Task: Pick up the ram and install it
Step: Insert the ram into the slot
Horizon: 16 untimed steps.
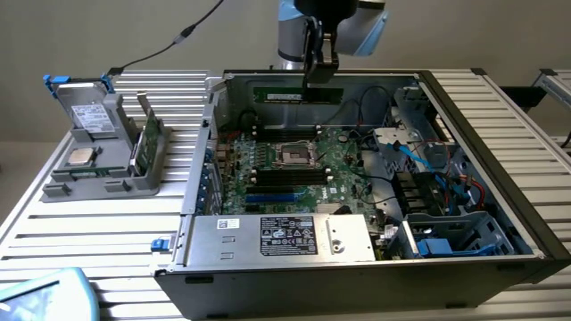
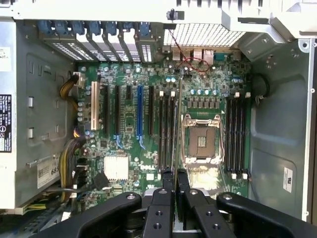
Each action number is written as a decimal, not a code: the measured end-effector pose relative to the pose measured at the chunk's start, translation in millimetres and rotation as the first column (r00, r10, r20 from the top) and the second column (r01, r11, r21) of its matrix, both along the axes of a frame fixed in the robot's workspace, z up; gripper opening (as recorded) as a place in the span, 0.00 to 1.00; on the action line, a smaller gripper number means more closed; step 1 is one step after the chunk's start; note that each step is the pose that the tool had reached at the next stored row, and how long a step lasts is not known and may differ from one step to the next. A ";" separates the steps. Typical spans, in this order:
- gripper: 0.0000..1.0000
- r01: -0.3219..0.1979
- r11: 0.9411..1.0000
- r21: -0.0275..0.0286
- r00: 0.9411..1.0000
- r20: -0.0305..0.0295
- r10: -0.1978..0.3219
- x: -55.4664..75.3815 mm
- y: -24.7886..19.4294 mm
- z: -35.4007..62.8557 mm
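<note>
My gripper (image 1: 317,84) hangs above the back of the open computer case (image 1: 499,167) and is shut on the ram (image 1: 296,95). The ram is a long green stick, held level on its edge over the motherboard (image 1: 335,180). In the wrist view the black fingers (image 2: 167,184) pinch the ram (image 2: 176,129), which shows edge-on as a thin line. It runs beside the black memory slots (image 2: 166,129) next to the processor socket (image 2: 202,140). A second bank of slots (image 2: 236,134) lies on the socket's other side. The ram is above the board, not seated in a slot.
A grey stand (image 1: 98,180) on the exterior view's left holds a drive with blue handles (image 1: 85,110), a silver processor chip (image 1: 82,157) and another upright green stick (image 1: 144,140). The power supply (image 1: 285,237) fills the case front; cables and a drive cage (image 1: 446,234) crowd the right.
</note>
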<state>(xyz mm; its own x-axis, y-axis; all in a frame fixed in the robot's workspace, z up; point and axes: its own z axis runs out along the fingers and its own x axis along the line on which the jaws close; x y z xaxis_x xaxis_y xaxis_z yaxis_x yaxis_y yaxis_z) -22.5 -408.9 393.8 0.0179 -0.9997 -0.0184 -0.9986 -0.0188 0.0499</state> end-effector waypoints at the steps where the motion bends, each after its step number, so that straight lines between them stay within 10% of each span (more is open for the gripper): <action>1: 0.14 -0.006 1.000 0.000 1.000 0.000 0.006 -0.2 0.3 -1.2; 9: 0.14 -0.027 1.000 -0.005 1.000 0.002 0.027 -2.4 11.0 -12.2; 13: 0.14 -0.027 0.999 -0.036 1.000 0.001 0.027 -2.5 16.4 -14.5; 16: 0.14 -0.027 0.999 -0.041 1.000 0.001 0.027 -2.4 16.4 -14.4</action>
<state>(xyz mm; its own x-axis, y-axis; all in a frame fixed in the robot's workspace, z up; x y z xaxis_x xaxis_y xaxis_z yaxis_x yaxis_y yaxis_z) -24.9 -392.5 379.4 0.0452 -0.9987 0.0229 -0.9978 -0.0440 0.0501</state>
